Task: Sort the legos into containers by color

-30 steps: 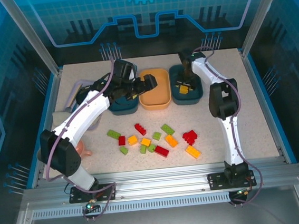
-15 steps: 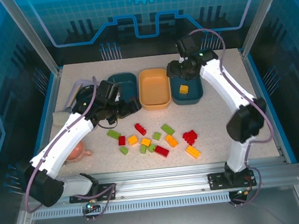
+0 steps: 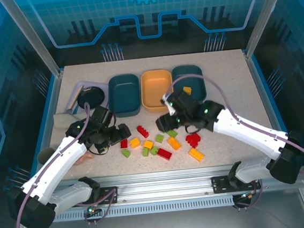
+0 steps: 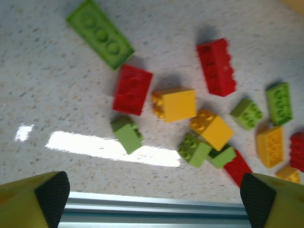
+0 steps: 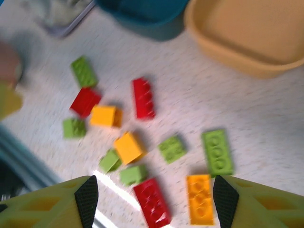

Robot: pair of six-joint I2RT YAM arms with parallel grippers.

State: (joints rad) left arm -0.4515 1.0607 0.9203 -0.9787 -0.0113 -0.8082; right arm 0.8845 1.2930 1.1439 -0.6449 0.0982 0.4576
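While the legos (image 3: pixel 148 144) lie scattered on the counter (image 3: pixel 235 84) just before the containers (image 3: pixel 155 87), the left end effector (image 4: pixel 154 192) and the right end effector (image 5: pixel 155 199) hang above them, spread wide and empty. Each does best to choose a brick with free space around it and close across its narrow sides.

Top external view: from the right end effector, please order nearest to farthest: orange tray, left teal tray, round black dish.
1. The orange tray, just behind the right end effector.
2. The left teal tray, farther left.
3. The round black dish, leftmost.
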